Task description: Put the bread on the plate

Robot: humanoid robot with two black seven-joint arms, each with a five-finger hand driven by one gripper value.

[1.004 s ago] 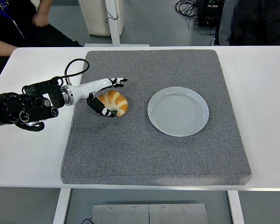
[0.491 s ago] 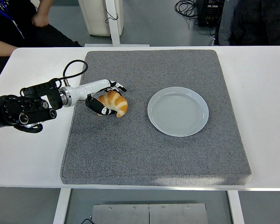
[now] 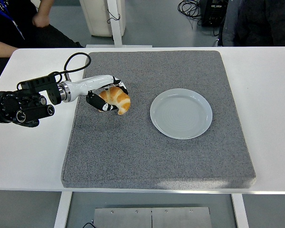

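Fingers that were spread out a moment ago have now closed around the bread (image 3: 117, 99), and the left hand (image 3: 106, 97) has pulled it up and a bit closer to the arm. The bread sits inside the curled fingers, over the gray mat (image 3: 147, 156) on the bench (image 3: 33, 156). The plate (image 3: 181, 113) is well off to the hand's far side, with nothing on it. I think the hold looks light. If the hand swings fast, the curved bread could roll out and land on the mat before the plate.
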